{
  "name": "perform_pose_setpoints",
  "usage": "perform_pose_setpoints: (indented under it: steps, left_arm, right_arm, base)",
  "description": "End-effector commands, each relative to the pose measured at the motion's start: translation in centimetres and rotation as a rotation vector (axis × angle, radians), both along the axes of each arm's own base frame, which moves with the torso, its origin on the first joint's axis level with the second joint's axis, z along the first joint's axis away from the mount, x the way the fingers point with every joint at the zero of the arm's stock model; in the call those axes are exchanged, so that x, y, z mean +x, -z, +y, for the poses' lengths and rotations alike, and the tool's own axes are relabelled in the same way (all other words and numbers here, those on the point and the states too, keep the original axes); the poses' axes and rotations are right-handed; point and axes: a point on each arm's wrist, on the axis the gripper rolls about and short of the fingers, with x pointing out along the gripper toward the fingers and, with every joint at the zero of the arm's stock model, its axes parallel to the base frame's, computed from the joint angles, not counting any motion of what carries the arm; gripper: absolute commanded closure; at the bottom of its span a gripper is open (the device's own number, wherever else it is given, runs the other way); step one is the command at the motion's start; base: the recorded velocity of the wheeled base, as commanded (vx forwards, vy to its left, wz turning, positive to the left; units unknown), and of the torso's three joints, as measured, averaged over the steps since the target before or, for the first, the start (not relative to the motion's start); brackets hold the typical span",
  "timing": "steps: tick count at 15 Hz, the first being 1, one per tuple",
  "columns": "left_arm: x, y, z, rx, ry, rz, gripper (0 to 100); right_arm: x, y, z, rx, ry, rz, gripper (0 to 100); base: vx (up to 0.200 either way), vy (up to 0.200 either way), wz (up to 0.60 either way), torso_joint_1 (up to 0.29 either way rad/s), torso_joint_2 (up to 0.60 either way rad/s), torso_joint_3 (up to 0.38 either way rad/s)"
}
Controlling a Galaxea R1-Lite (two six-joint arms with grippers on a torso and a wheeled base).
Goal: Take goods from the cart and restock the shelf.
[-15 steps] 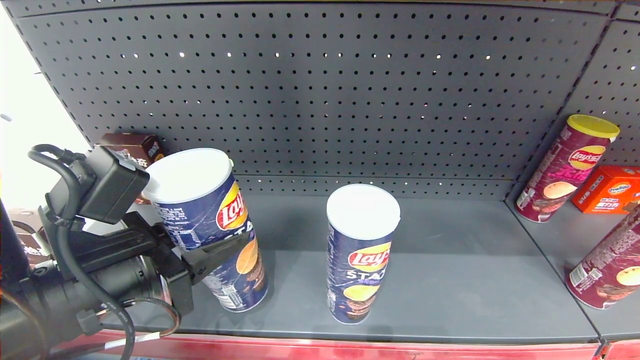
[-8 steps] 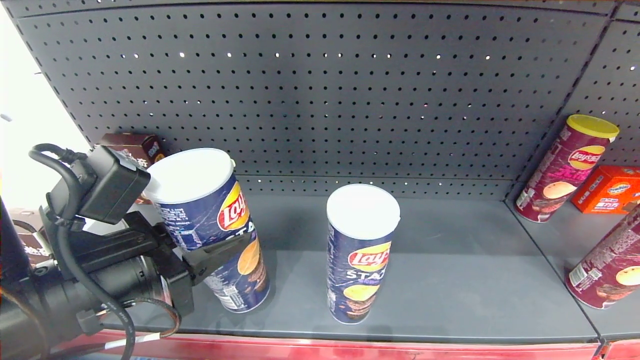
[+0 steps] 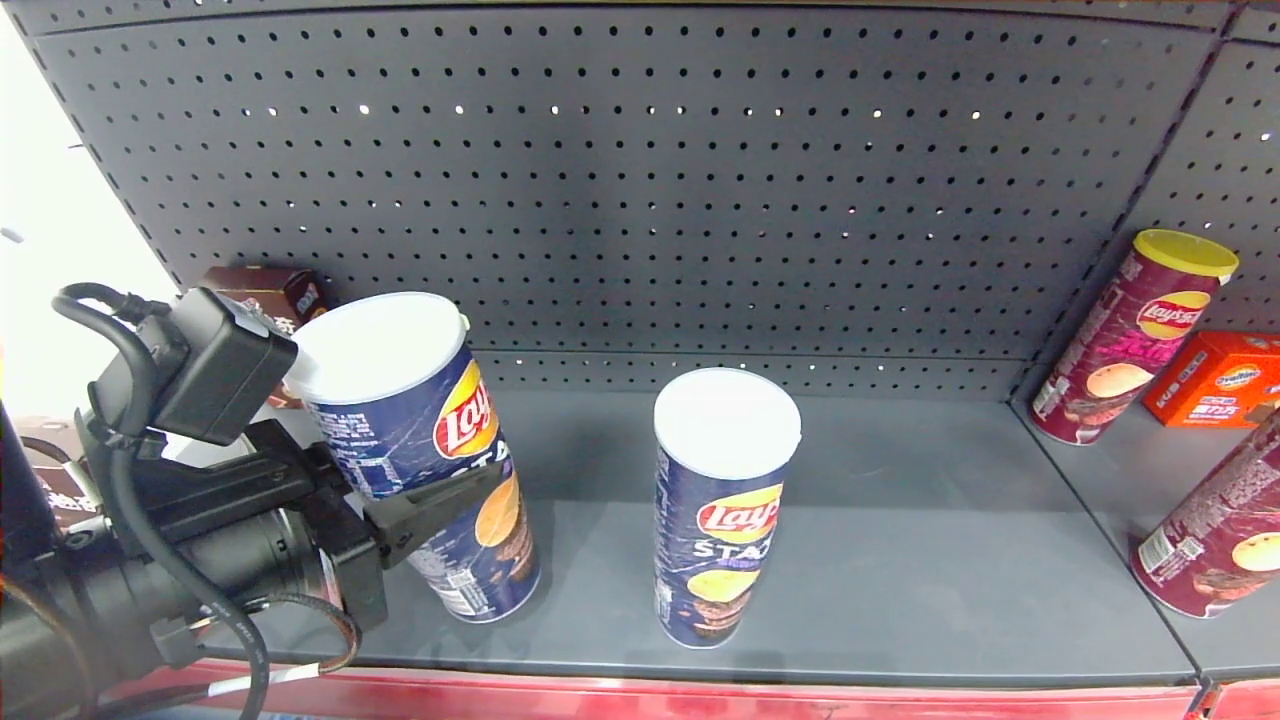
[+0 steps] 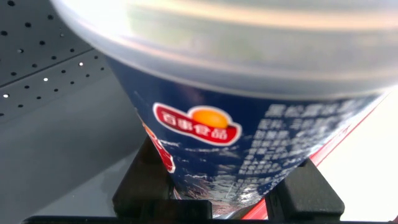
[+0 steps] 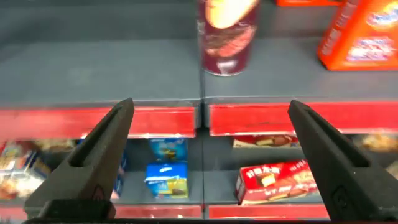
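Toward 9 o'clock from the middle of the grey metal shelf, the left gripper pinches a dark blue cardboard crisp canister with a white plastic lid around its lower half. One black finger lies across the canister's front. In the left wrist view the held canister sits between the two fingers, which press against its sides. It leans slightly, with its base low at the shelf's front edge. I cannot tell whether the base touches the board.

A second dark blue canister with a white lid stands upright at the shelf's centre, well apart from the held one. A brown carton sits at 10 o'clock against the perforated back panel.

At 3 o'clock, in the next bay, are a maroon canister with a yellow lid, an orange box and, nearer the front, another maroon canister.

The right gripper has its fingers spread wide and holds nothing. It faces the shelf's red front strip.
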Motion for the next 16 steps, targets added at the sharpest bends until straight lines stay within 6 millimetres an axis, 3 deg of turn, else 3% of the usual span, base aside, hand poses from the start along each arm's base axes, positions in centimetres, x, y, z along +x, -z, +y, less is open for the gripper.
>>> perform_pose_setpoints:
  steps: [1,5,6,16]
  left_arm:
    - [0.0,0.1,0.0,0.003,0.002,0.005,100]
    - [0.0,-0.1,-0.1,-0.003,0.003,-0.002,100]
    - [0.0,-0.1,-0.1,-0.003,0.003,-0.002,100]
    - [0.3,-0.9,-0.2,-0.016,0.003,-0.023,100]
  right_arm:
    - [0.1,0.2,0.0,0.006,-0.007,0.009,0]
    - [0.3,0.3,0.8,-0.005,-0.325,-0.045,0]
    - [0.3,0.3,0.9,-0.007,-0.336,-0.045,0]
    - [1.0,0.3,1.1,0.008,-0.049,0.088,0]
  base:
    - [0.0,0.0,0.0,0.0,0.0,0.0]
    - [0.0,0.0,0.0,0.0,0.0,0.0]
    - [0.0,0.0,0.0,0.0,0.0,0.0]
    - [0.0,0.0,0.0,0.0,0.0,0.0]
